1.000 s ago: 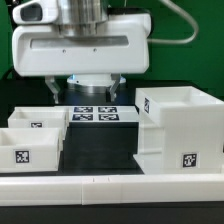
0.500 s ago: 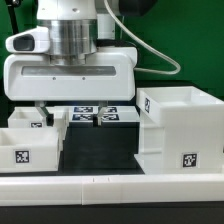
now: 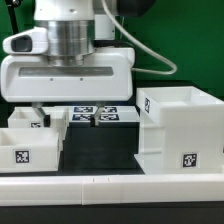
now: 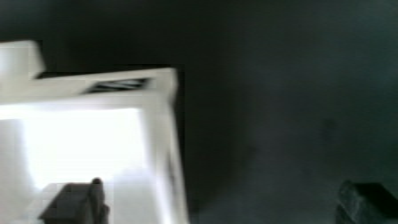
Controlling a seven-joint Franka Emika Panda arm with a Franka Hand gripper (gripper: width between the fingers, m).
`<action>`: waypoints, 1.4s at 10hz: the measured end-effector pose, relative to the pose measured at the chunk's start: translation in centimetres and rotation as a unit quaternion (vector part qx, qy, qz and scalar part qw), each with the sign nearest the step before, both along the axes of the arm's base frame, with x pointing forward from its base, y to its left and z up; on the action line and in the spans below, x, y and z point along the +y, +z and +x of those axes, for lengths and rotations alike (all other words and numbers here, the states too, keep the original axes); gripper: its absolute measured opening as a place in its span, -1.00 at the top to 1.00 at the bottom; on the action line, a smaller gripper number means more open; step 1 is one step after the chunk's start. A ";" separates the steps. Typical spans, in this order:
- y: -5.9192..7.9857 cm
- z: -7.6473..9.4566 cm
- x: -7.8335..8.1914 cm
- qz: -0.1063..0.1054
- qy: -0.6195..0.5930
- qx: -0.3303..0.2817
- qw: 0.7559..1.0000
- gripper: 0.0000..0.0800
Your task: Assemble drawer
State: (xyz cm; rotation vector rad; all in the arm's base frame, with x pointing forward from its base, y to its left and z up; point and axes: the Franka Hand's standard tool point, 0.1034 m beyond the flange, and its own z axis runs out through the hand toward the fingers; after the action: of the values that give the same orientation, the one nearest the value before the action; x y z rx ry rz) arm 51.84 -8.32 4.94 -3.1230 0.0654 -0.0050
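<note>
The drawer's tall white box housing (image 3: 180,130) stands at the exterior view's right, with a tag on its front. Two small white trays sit at the exterior view's left: the front tray (image 3: 28,150) with a tag, and the back tray (image 3: 36,121) behind it. My gripper (image 3: 68,115) hangs over the back tray's edge, open and empty. In the wrist view my gripper (image 4: 222,205) straddles one wall of a tagged white tray (image 4: 107,130). One fingertip (image 4: 75,203) is over the tray's inside, the other over the black table.
The marker board (image 3: 112,113) lies flat behind the black table middle, between trays and housing. A low white border wall (image 3: 110,186) runs along the front edge. The arm's wide white hand body (image 3: 70,75) hides the back left.
The arm has moved toward the exterior view's left and come lower over the trays. In the last half second it has hardly moved.
</note>
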 end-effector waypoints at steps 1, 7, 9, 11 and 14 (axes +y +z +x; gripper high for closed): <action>-0.4 -0.2 -1.0 0.000 0.004 0.003 1.000 -0.62; -2.7 -0.7 -0.8 -0.007 0.010 0.007 1.000 -0.62; -3.8 -1.1 -0.8 -0.010 0.012 0.008 1.000 -0.62; -4.2 -1.5 -0.9 -0.011 0.012 0.009 1.000 -0.62; -4.2 -1.5 -0.9 -0.013 0.011 0.006 1.000 -0.62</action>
State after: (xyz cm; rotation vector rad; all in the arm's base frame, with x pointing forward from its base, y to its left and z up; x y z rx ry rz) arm 50.31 -9.27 0.69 -3.1501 0.0315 0.0129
